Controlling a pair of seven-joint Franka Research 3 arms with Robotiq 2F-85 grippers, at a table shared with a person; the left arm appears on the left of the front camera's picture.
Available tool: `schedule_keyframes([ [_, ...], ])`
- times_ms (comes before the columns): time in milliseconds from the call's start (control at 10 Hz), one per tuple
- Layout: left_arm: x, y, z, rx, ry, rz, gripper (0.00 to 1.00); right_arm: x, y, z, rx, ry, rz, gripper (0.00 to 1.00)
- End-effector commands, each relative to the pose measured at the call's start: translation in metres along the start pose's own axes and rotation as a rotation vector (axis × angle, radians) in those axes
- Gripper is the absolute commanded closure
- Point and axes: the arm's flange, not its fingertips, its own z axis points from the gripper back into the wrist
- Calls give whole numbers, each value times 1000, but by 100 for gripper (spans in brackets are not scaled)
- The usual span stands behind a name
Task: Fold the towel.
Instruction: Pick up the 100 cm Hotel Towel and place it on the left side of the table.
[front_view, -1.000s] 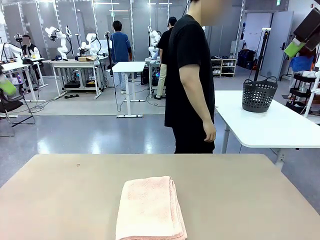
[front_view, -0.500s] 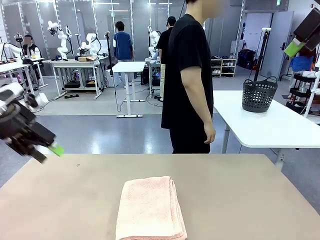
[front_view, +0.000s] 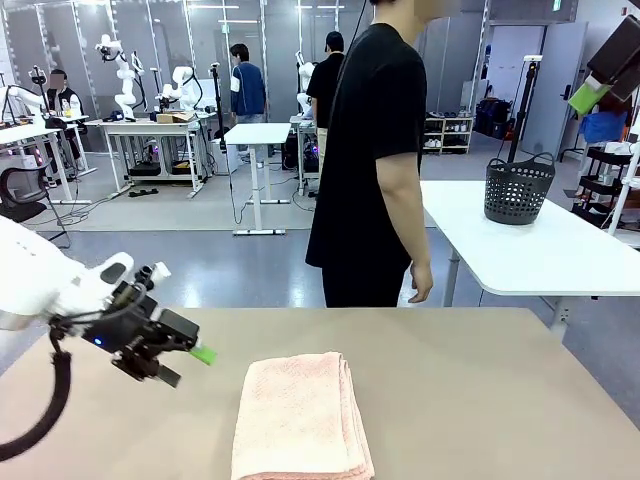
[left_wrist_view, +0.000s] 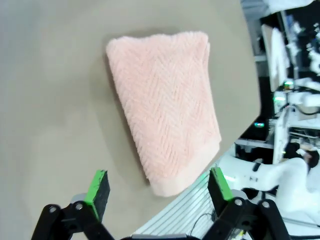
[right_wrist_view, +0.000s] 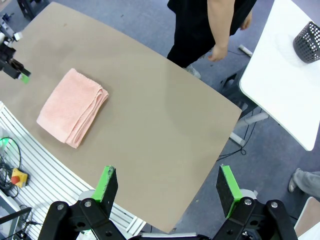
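One second has been enough for the left gripper (front_view: 190, 365) to swing in from the picture's edge to hover low over the worktop (front_view: 480, 400) just left of the towel (front_view: 300, 415), which lies folded into a thick stack near the robot's edge, so the folding looks largely done or set for one more fold. Both it and the right gripper (right_wrist_view: 167, 187), high above the worktop, stand wide open and empty; I can read no brand, label or writing.

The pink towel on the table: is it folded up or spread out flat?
Folded. The towel lies as a compact rectangle on the table, and stacked layers show along its right edge in the front view.
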Motion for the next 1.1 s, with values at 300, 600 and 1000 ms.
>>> schedule_keyframes([
  [300, 17, 32, -63, -49, -34, 18, 0, -1, -2, 0, -1, 4, 11, 0],
  [600, 16, 44, -85, -138, -35, 89, 0, -1, -2, 0, -1, 4, 11, 0],
  [1000, 15, 46, -118, -175, 5, 126, 0, -1, -2, 0, -1, 4, 11, 0],
])
